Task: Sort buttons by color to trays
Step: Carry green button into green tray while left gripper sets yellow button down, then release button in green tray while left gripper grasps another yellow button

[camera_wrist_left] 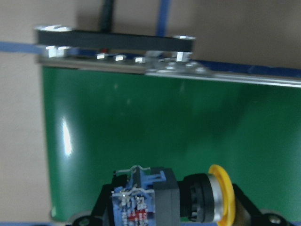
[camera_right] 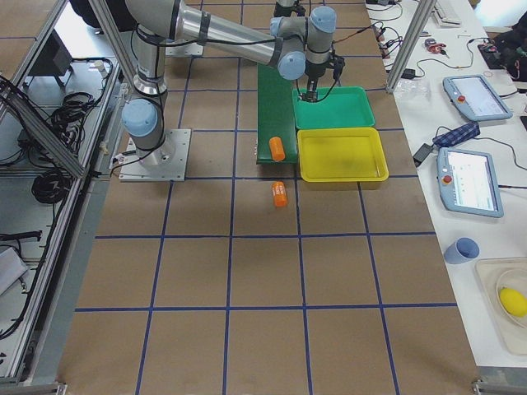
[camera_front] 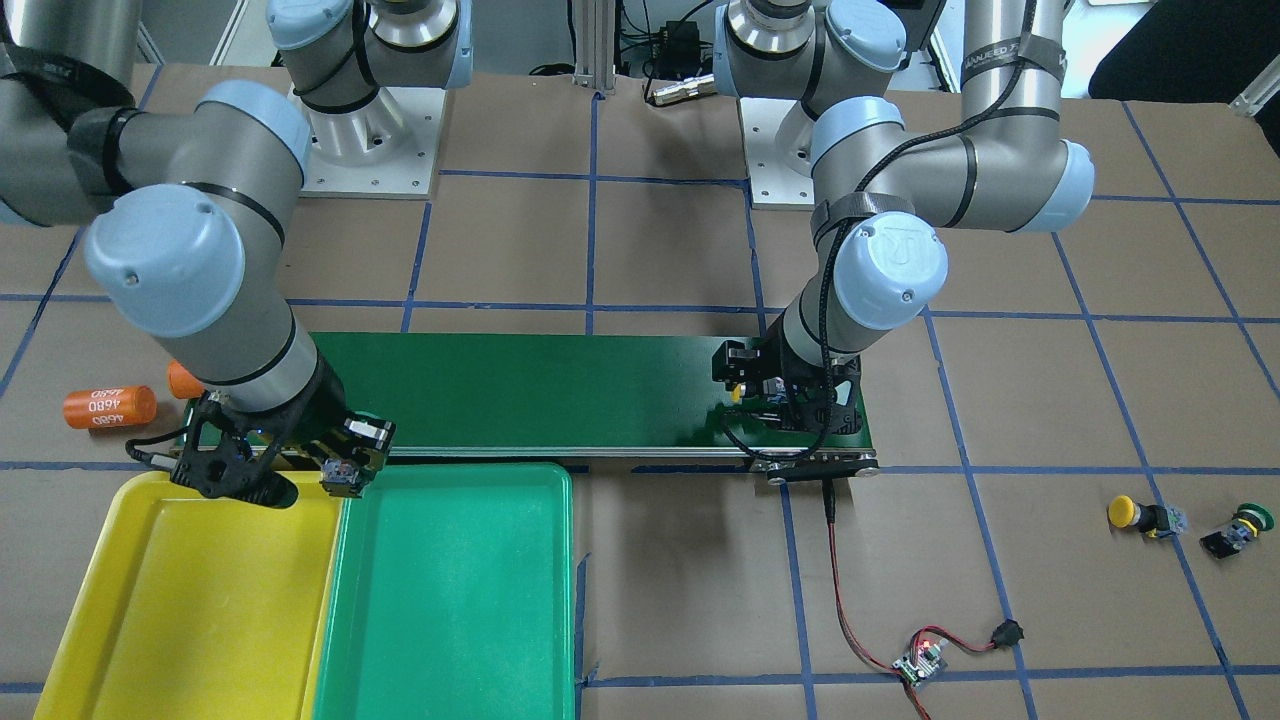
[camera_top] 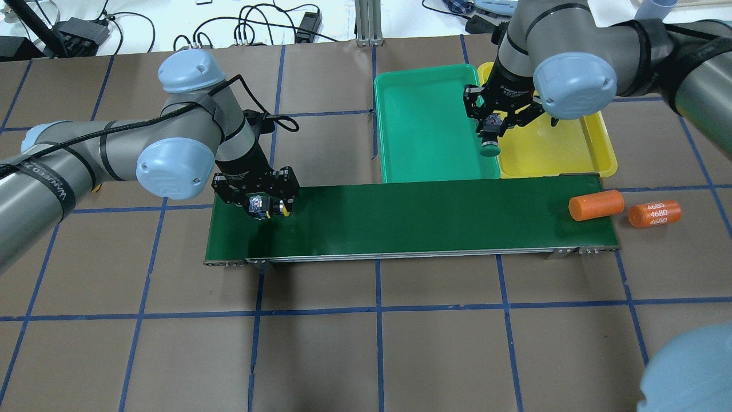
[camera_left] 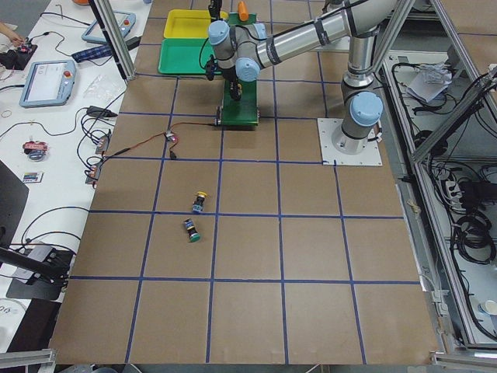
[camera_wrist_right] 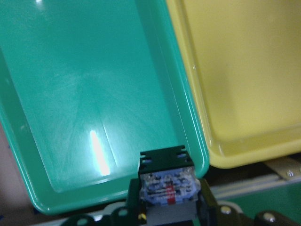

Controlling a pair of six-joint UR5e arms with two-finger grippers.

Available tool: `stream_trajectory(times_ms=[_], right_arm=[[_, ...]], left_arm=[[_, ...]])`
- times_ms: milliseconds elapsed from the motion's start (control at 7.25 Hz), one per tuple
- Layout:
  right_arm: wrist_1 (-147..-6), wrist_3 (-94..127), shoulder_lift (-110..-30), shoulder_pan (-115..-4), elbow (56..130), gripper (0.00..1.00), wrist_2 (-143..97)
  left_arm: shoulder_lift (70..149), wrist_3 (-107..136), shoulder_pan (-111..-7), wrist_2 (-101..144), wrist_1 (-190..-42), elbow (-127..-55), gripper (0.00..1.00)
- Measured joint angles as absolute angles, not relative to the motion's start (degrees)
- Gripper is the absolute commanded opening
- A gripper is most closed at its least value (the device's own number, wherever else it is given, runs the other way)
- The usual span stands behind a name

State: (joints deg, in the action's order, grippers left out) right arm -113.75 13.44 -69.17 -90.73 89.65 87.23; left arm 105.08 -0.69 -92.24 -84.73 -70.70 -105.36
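The counter is covered in brown paper taped into a blue grid, and a dark green belt lies across its middle. Beyond the counter I see tangled cables, and handheld control screens sit on the side benches.

The green tray and yellow tray sit side by side against the belt's far edge, rims touching. One orange cylinder lies on the belt's end, and another lies just beside it on the paper.

My left fingers grip a yellow button held sideways over the belt's other end. I cannot tell whether it touches the belt. My right fingers clamp a green button, cap toward the belt, over the green tray's rim next to the yellow tray. A loose yellow button and a loose green button lie near each other on the paper, well apart from the trays.

Both wrist views cut the fingers off at the bottom edge. The right wrist view shows only the button's contact block, with the cap out of view. From the front, the right arm covers most of its load.
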Motion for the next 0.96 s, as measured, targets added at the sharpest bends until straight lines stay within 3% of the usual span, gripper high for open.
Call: stream_trajectory(times_ms=[138, 276, 414, 551, 965], right_arm=[[-117.8, 11.6, -65.4, -91.4, 88.3, 0.0, 87.0], [-121.9, 10.0, -62.4, -92.5, 87.7, 0.0, 86.9], [-125.4, 8.9, -60.2, -93.7, 87.5, 0.41, 86.9], [-127.2, 8.4, -58.9, -94.5, 87.5, 0.99, 86.8], [-127.6, 8.1, -59.0, -94.6, 87.7, 1.0, 87.0]], left_arm=[[104.9, -2.4, -92.4, -84.7, -70.3, -106.3, 0.47], [104.5, -2.9, -92.5, -84.7, -70.1, -107.5, 0.82], [104.0, -3.0, -92.5, -84.7, -69.8, -108.4, 0.93], [103.8, -2.8, -92.5, -84.5, -69.1, -108.8, 0.97], [103.3, 0.2, -92.3, -84.0, -67.9, -108.4, 1.0]])
